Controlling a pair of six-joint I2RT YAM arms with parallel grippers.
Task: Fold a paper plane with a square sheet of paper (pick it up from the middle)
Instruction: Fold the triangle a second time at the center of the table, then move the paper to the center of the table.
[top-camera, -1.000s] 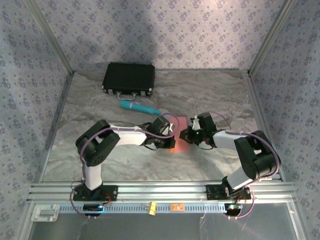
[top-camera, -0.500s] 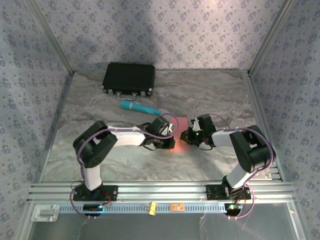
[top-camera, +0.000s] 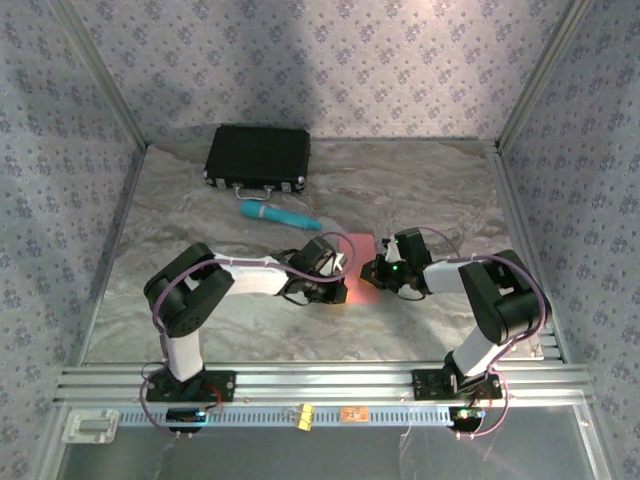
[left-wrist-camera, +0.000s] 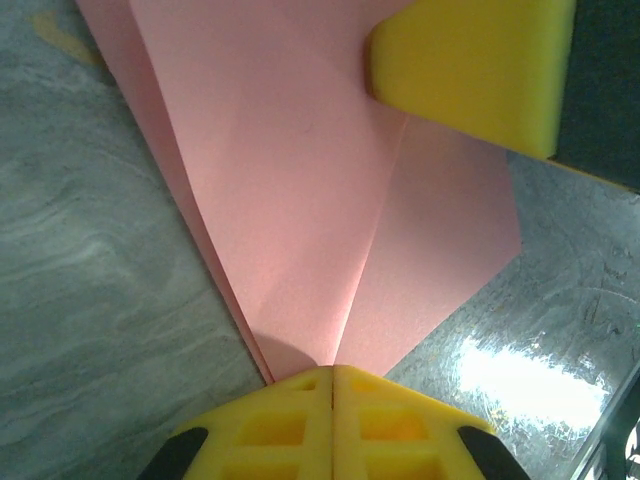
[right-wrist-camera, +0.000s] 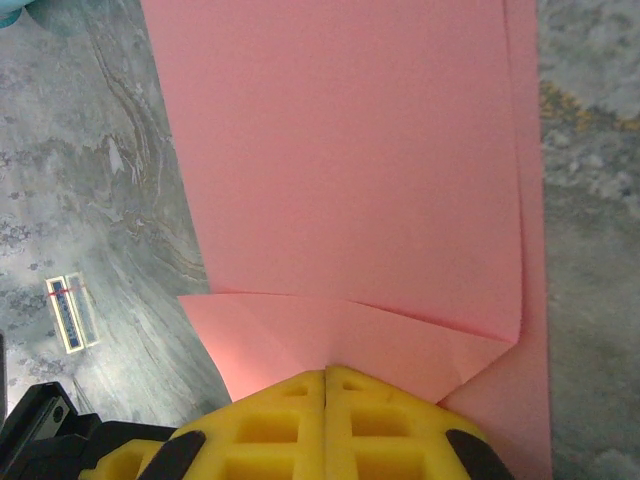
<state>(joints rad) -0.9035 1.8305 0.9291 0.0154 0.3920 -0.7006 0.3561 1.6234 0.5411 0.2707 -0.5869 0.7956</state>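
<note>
The square sheet of paper (top-camera: 361, 272) is a salmon-pink, partly folded shape lying on the marble table between my two grippers. In the left wrist view the paper (left-wrist-camera: 300, 180) shows a crease running down to my left gripper (left-wrist-camera: 333, 372), whose yellow fingers are shut with their tips resting on the paper's near point. A yellow finger (left-wrist-camera: 470, 70) of the right gripper presses on the paper's far side. In the right wrist view the paper (right-wrist-camera: 350, 150) has a narrow folded flap, and my right gripper (right-wrist-camera: 327, 372) is shut with its tips on that flap. From above, the left gripper (top-camera: 337, 280) and right gripper (top-camera: 376, 274) face each other across the paper.
A teal cylinder (top-camera: 278, 214) lies behind the left gripper. A black case (top-camera: 258, 156) sits at the back left. Patterned walls enclose the table on three sides. A small label (right-wrist-camera: 68, 312) is stuck on the table beside the paper.
My left gripper has slid a little toward the near left on the paper. The right arm's elbow has swung inward. The paper has stayed in place.
</note>
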